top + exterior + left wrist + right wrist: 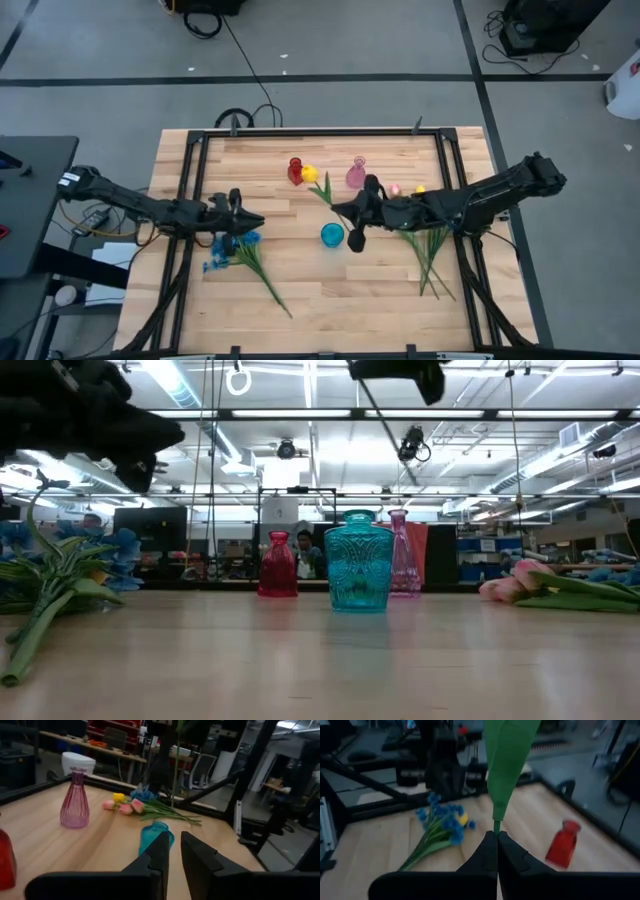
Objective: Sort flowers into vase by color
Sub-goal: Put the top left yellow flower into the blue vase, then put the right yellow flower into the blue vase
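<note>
The right gripper (496, 836) is clamped on a yellow tulip's stem (324, 189), held above the table between the red vase (295, 170) and teal vase (332, 235). Insertion into a vase is judged next. The left gripper's (172, 845) fingers, slightly apart and empty, wait above the blue flowers (235, 247).

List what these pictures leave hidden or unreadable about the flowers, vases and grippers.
- Yellow flower: the right wrist view shows only a leaf and its stem, pinched in the right gripper; the bloom is cut off by the frame edge.
- Left gripper: in the low view, only a dark shape at the upper left.
- Pink vase: low view, partly behind the teal vase.
- Pile beside the right arm: high view, partly hidden under the arm.
</note>
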Action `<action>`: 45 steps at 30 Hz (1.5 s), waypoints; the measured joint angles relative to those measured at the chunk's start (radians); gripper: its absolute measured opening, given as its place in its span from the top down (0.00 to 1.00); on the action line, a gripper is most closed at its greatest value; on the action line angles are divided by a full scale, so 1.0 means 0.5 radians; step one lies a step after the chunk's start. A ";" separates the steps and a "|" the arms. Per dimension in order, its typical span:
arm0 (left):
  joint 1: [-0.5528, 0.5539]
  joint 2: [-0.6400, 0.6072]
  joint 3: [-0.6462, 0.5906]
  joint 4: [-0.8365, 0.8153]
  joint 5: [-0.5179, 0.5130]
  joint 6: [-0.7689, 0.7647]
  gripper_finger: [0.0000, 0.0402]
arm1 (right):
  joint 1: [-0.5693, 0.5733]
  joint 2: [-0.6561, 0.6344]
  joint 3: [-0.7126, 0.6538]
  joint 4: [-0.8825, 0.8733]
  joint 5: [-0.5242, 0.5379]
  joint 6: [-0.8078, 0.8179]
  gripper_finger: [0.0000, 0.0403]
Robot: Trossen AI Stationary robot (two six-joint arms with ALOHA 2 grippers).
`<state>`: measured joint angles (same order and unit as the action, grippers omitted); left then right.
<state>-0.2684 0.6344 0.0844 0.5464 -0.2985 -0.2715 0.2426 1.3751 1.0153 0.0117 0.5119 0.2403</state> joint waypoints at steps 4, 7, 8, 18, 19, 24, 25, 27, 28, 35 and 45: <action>0.000 0.306 0.097 0.092 -0.045 0.009 0.76 | -0.045 0.106 0.000 0.294 -0.023 -0.147 0.99; 0.000 0.508 0.147 0.188 -0.053 0.020 0.67 | -0.062 0.217 0.000 0.486 -0.085 -0.220 0.99; 0.000 0.574 0.162 0.216 -0.053 0.020 0.64 | -0.066 0.243 0.000 0.520 -0.101 -0.229 0.99; 0.000 1.024 0.203 0.620 -0.041 0.019 0.40 | -0.083 0.410 0.000 0.544 -0.076 -0.217 0.99; 0.000 1.056 0.203 0.652 -0.038 0.015 0.39 | -0.083 0.421 0.000 0.541 -0.076 -0.210 0.98; 0.000 1.114 0.203 0.698 -0.034 -0.002 0.38 | -0.070 0.448 -0.001 0.453 -0.073 -0.170 0.94; 0.000 1.114 0.203 0.704 -0.034 -0.006 0.38 | -0.068 0.453 -0.001 0.438 -0.071 -0.158 0.93; 0.000 1.112 0.203 0.703 -0.023 -0.029 0.38 | -0.058 0.455 -0.001 0.372 -0.067 -0.133 0.91; -0.001 1.112 0.203 0.711 -0.019 -0.036 0.38 | -0.054 0.455 -0.001 0.341 -0.069 -0.124 0.89; -0.001 1.111 0.203 0.703 -0.005 -0.041 0.38 | -0.011 0.398 0.000 0.145 -0.071 -0.107 0.76; -0.002 1.110 0.203 0.706 0.047 -0.043 0.38 | 0.025 0.017 0.068 -0.858 -0.136 0.446 0.60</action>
<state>-0.2691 1.1896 0.1860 0.8993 -0.2748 -0.2932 0.2551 1.3837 1.0492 -0.4174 0.4437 0.4631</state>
